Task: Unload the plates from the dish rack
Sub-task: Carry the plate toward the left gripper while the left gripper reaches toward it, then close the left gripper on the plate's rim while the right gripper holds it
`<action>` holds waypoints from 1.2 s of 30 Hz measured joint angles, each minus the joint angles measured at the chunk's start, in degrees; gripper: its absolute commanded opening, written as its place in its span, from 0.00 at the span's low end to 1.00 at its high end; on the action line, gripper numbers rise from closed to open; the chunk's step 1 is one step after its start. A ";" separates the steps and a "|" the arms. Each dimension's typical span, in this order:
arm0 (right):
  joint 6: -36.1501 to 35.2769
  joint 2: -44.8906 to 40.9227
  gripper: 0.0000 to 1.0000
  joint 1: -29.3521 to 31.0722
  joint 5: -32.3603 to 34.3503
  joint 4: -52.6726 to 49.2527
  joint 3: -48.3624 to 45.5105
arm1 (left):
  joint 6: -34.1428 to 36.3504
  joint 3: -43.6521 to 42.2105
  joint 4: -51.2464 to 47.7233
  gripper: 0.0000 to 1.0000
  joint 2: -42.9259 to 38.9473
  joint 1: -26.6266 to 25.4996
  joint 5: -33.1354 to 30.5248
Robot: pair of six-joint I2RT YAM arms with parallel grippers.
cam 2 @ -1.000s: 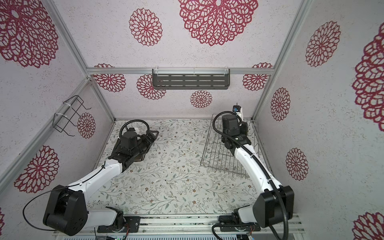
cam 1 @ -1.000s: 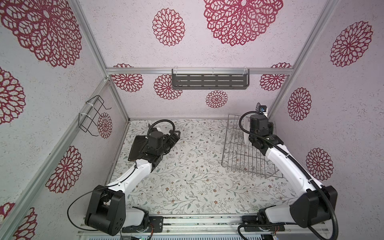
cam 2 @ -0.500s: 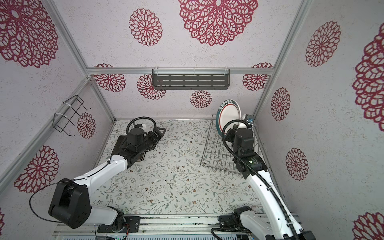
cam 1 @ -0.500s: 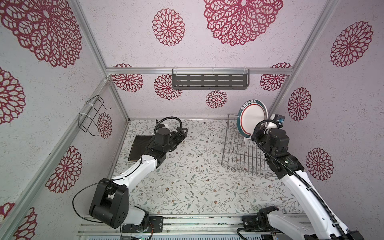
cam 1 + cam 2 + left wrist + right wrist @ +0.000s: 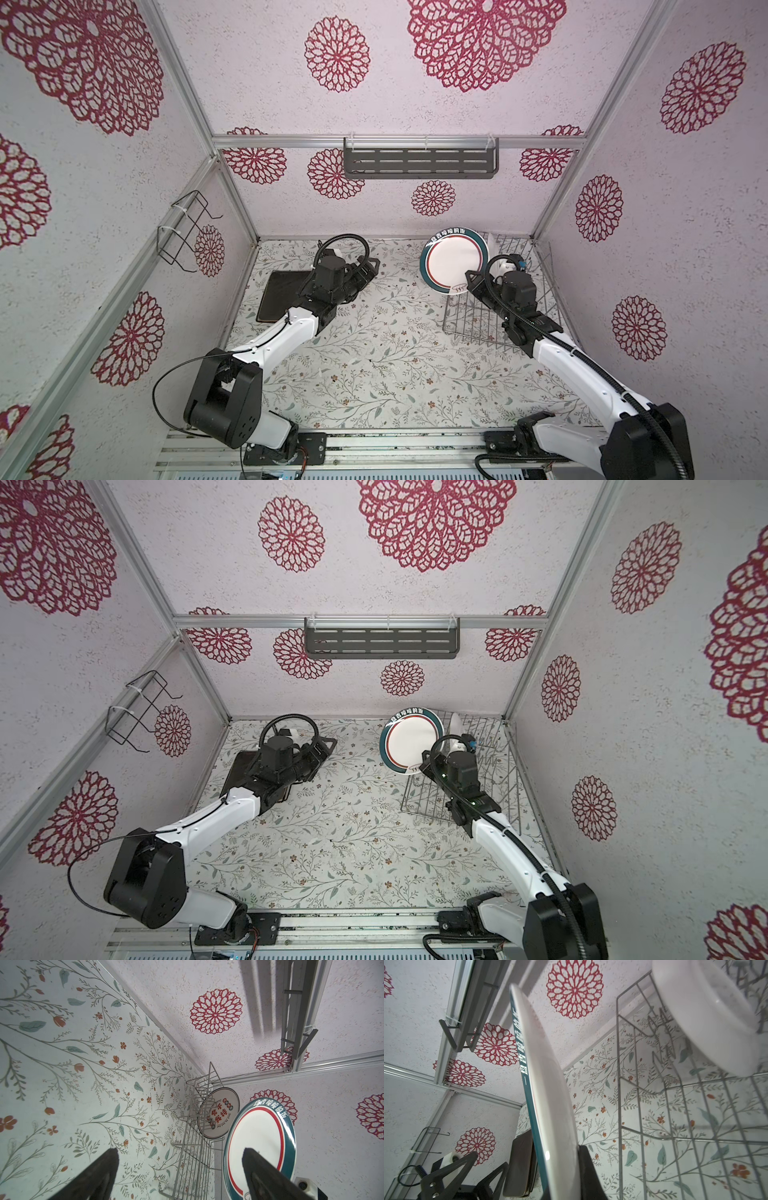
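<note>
Clamping the teal-rimmed plate [image 5: 454,262] by its lower rim, right gripper [image 5: 468,279] has carried it left over the dish rack [image 5: 469,328] edge; left gripper [image 5: 179,1152] gapes wide, bare bench [image 5: 407,324] between.

The middle of the floral-patterned desk [image 5: 374,357] lies bare from the near edge to the far wall, a wide lane between the two arms. The silver wire dish rack [image 5: 478,328] fills the far right corner against the wall, with upright prongs and a round white plate with red characters [image 5: 218,1113] standing inside. The round white plate with a teal rim [image 5: 453,262], upright in the clamped right tool [image 5: 467,279], hangs over the rack's far left corner. At far left a black square plate [image 5: 282,291] lies flat by the wall, and the wide-open left tool [image 5: 365,272] hangs just right of it.
</note>
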 measured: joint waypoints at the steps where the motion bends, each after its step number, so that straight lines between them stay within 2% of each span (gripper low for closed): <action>1: 1.27 0.74 0.00 1.18 -0.04 1.38 -0.22 | 0.00 0.20 0.00 0.97 0.42 -0.04 0.17; 4: 5.57 3.19 0.00 4.04 -0.39 5.77 -0.72 | 0.02 1.14 0.07 0.97 1.97 -0.28 1.05; 10: 18.47 9.38 0.00 7.72 -0.22 21.62 -6.38 | 0.09 1.99 0.02 0.97 2.97 -0.63 2.40; 16: 26.88 12.22 0.00 12.46 6.62 28.57 -8.68 | 0.26 2.49 0.02 0.97 2.97 -0.74 2.84; 22: 31.01 12.39 0.00 15.13 11.06 31.93 -8.70 | 0.33 3.26 0.02 1.00 3.30 -1.25 4.26; 27: 33.46 13.40 0.00 15.80 13.90 32.04 -8.72 | 0.70 4.26 -0.42 0.96 3.96 -1.77 5.20; 31: 34.69 13.99 0.00 16.57 15.04 31.82 -8.72 | 1.57 5.60 -0.74 0.91 4.42 -2.10 5.86; 36: 35.82 14.51 0.00 17.27 15.89 31.36 -8.72 | 2.34 6.73 -0.81 0.79 5.60 -2.56 7.10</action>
